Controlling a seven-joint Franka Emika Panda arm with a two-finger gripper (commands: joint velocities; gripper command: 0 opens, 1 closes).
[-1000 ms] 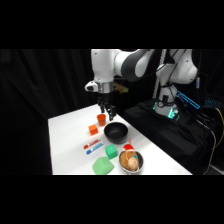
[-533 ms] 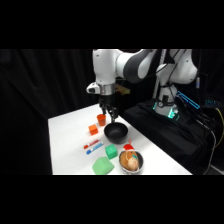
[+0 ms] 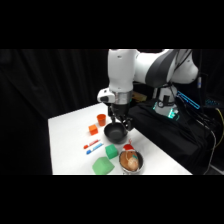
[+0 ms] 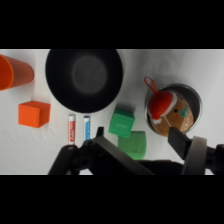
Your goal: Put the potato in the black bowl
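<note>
The tan-brown potato [image 4: 181, 117] lies in the shiny metal bowl [image 4: 195, 97], partly under a small red and white item [image 4: 161, 104]. In the side view the potato [image 3: 131, 161] sits in that bowl near the table's front edge. The matte black bowl [image 4: 85, 79] stands empty to the left of the metal bowl. In the side view my gripper [image 3: 121, 121] hangs just above the black bowl's [image 3: 115, 133] far rim. From the wrist, the gripper [image 4: 137, 136] is open with nothing between its fingers.
Two green blocks [image 4: 122, 123] [image 4: 134, 144] lie between the bowls. A red marker [image 4: 71, 128] and a blue marker [image 4: 86, 127] lie side by side. An orange cup [image 4: 12, 71] and an orange block [image 4: 34, 113] stand at the left. The table edge [image 3: 165, 157] runs right of the metal bowl.
The arm has moved right and slightly down, from beside the orange cup to above the black bowl. No object has moved.
</note>
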